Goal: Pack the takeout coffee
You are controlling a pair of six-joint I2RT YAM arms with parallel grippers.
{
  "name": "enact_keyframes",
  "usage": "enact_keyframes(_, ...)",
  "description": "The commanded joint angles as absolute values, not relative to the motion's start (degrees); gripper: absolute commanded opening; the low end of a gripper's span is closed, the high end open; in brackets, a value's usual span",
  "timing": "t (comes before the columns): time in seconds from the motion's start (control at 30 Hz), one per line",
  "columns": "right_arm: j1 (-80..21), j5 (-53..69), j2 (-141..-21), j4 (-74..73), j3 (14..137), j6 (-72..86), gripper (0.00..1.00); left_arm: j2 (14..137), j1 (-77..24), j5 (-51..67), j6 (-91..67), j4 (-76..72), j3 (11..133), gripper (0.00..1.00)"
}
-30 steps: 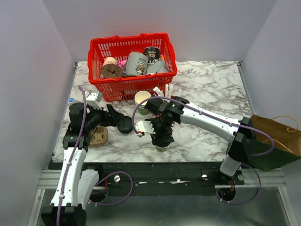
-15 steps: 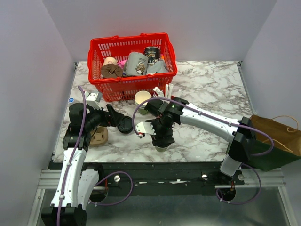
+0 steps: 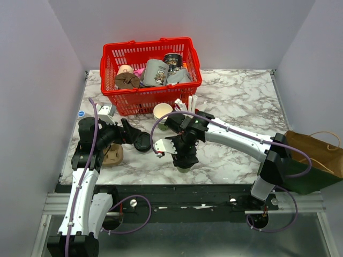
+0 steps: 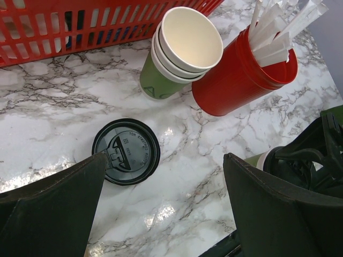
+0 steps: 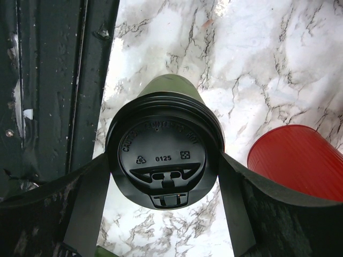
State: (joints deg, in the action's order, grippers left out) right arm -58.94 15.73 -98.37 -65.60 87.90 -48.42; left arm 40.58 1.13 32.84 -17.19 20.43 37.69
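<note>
The takeout coffee, an olive-green cup with a black lid, stands near the table's front edge. In the top view only a sliver of the coffee shows under my right gripper. My right gripper is shut on it, with a finger pressed to each side of the lid's rim. In the left wrist view the coffee peeks out behind my right finger. My left gripper is open and empty, high over the marble. It is to the left of the coffee in the top view.
A loose black lid lies by my left finger. A stack of lidless green cups and a red cup of white sticks stand behind. The red basket stands at the back, and a brown paper bag at the right edge.
My right gripper has shifted very slightly over the coffee. The left arm has not moved.
</note>
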Motion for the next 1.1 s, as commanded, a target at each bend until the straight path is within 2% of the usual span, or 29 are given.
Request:
enact_keyframes(0.0, -59.5, 16.1, -98.5, -64.6, 86.7, -47.9, 0.84, 40.1, 1.7, 34.0, -17.8, 19.2, 37.1, 0.97)
enact_keyframes(1.07, -59.5, 14.6, -97.6, -66.4, 87.8, -48.8, 0.84, 41.7, 1.7, 38.9, -22.0, 16.5, 35.2, 0.97)
